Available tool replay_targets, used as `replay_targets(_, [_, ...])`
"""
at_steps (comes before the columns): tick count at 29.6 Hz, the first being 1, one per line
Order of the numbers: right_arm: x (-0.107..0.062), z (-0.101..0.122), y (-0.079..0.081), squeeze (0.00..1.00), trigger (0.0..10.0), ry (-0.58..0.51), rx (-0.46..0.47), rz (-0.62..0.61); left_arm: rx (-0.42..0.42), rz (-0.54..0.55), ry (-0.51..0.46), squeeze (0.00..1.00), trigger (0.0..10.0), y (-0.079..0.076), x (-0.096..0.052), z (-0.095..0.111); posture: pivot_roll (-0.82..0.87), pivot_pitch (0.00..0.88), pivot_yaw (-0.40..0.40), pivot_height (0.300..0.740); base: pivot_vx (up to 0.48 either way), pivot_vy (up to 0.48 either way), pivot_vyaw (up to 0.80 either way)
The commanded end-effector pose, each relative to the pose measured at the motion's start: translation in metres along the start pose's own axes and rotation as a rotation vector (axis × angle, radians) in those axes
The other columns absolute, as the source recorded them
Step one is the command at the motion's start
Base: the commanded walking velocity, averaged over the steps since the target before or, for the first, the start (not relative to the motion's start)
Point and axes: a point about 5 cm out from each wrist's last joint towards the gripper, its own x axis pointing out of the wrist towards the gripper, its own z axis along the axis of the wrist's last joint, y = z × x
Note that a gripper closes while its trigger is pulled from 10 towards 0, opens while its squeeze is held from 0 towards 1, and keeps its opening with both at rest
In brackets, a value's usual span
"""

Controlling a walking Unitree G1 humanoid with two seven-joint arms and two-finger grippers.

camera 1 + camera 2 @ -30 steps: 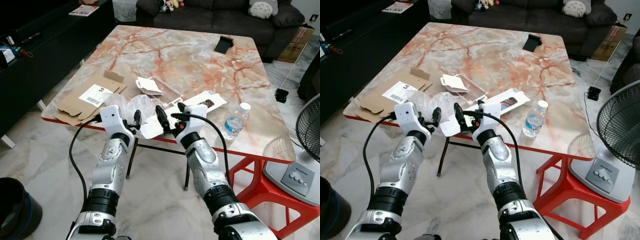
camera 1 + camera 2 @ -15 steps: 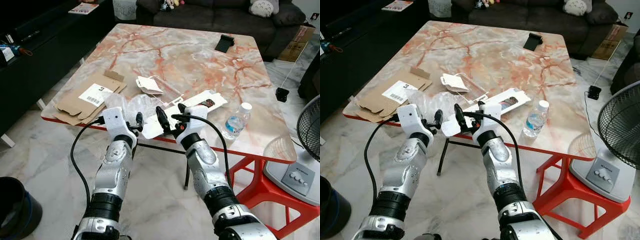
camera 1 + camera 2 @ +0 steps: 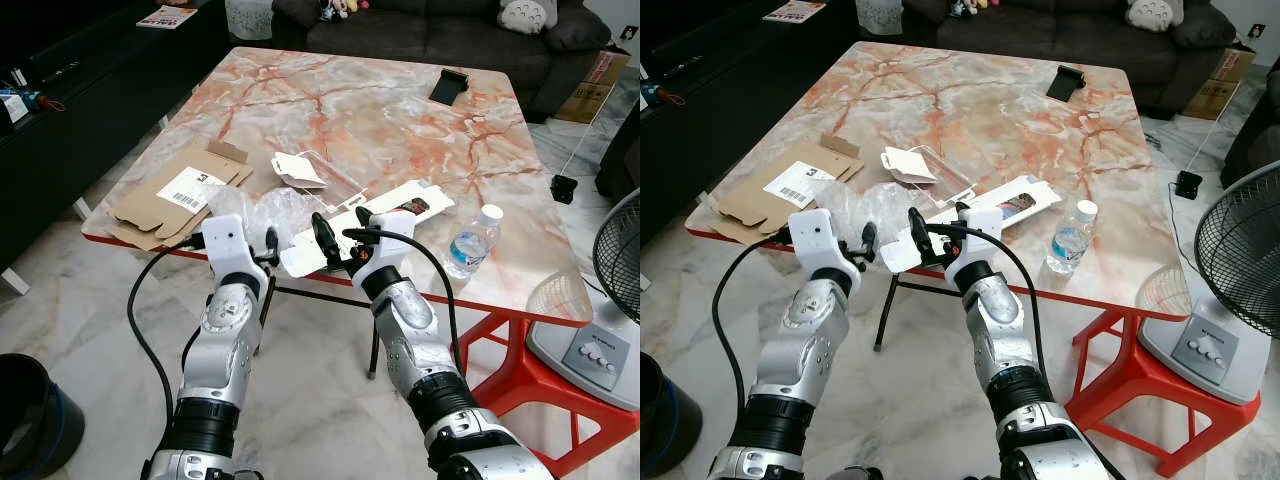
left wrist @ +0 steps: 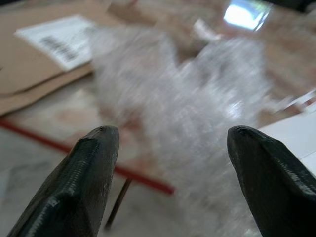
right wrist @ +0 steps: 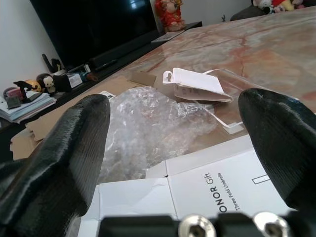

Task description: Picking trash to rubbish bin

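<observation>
Grippers hover at the marble table's [image 3: 400,130] near edge: left gripper [image 3: 268,243] fingers apart before crumpled plastic wrap [image 3: 262,208]; right gripper [image 3: 338,232] fingers apart over white carton [image 3: 330,240], wrap at its 10 o'clock.

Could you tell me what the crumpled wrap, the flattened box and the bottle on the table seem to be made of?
The crumpled wrap looks like clear, glossy plastic film, wrinkled and see-through. The flattened box looks like matte brown cardboard, with folded flaps and a white label. The bottle seems to be clear plastic with a white cap.
</observation>
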Motion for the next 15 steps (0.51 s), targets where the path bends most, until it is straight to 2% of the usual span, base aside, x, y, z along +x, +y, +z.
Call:
replay_targets(1, [0.002, 0.000, 0.007, 0.00, 10.0, -0.005, 0.020, 0.014, 0.006, 0.020, -0.013, 0.00, 10.0, 0.002, -0.002, 0.005, 0.14, 0.110, -0.029, 0.728, 0.000, 0.000, 0.00])
replay_targets(6, [0.004, 0.001, 0.010, 0.00, 10.0, -0.010, 0.028, 0.017, -0.011, 0.017, 0.025, 0.00, 10.0, 0.004, -0.002, -0.001, 0.15, 0.101, -0.027, 0.728, 0.000, 0.000, 0.00])
replay_targets(14, [0.004, 0.000, 0.011, 0.00, 10.0, -0.011, 0.028, 0.020, -0.029, -0.015, 0.062, 0.00, 10.0, -0.002, -0.001, -0.004, 0.14, 0.095, -0.025, 0.728, 0.000, 0.000, 0.00])
replay_targets(15, [0.004, 0.000, 0.011, 0.00, 10.0, -0.013, 0.029, 0.018, -0.070, -0.041, 0.075, 0.00, 10.0, -0.007, 0.000, -0.006, 0.14, 0.088, -0.023, 0.728, 0.000, 0.000, 0.00])
